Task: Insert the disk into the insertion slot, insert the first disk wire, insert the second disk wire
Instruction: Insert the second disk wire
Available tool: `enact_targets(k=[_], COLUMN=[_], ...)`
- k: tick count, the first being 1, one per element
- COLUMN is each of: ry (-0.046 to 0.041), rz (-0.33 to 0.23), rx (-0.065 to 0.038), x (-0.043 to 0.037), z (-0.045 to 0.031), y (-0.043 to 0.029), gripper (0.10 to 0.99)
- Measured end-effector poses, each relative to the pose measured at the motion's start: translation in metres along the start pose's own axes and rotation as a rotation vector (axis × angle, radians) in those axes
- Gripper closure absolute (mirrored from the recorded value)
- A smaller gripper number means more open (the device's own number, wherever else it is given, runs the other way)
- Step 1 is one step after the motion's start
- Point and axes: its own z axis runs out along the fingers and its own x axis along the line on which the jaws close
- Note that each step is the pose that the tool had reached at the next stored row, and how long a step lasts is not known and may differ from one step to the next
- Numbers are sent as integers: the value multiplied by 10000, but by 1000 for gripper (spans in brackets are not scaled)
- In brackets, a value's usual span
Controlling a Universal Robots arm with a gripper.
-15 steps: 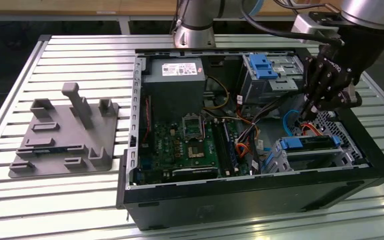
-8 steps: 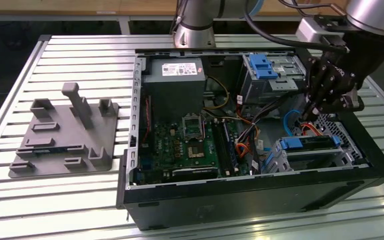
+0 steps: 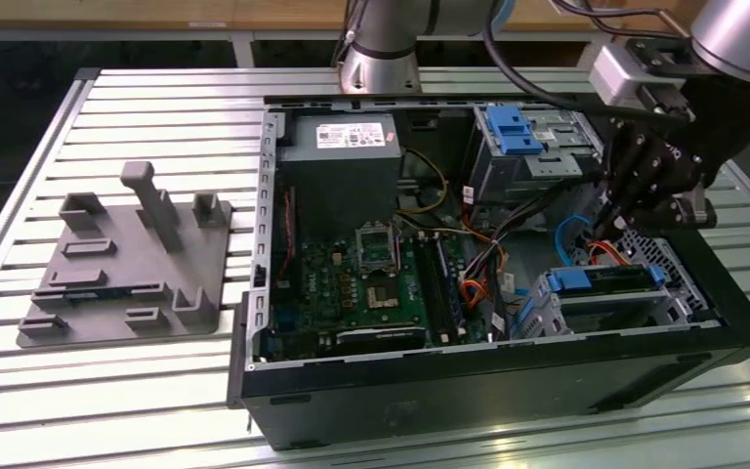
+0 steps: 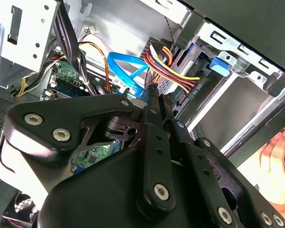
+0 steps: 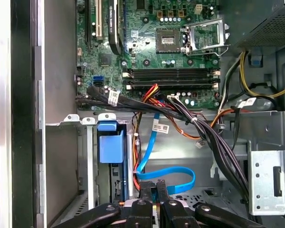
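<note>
We judge the disk (image 3: pixel 605 280) seated in the insertion slot (image 3: pixel 636 303), our claw (image 5: pixel 156 189) pressed together at the blue wire (image 5: pixel 171 176), toward three o'clock in the case.

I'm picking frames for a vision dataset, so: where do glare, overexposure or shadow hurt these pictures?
Exterior view: the slatted table glares near the front edge, while the computer case front wall is almost black. Second wrist view: a hand at the edge is washed out, and the gripper body is dark against bright metal. First wrist view: evenly lit circuit board, with a blown-out strip of table.
</note>
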Motion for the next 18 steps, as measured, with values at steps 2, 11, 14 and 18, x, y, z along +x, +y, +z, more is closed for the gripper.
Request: enact_targets(k=[2,11,14,18], ry=[-109,-488,-556,-586], rz=[-3,-16,-18,-17], rx=[-5,-20,-22,-23], x=[40,225,288,327], z=[3,24,31,34], y=[-4,-17,-20,-24], gripper=[925,925,925,925])
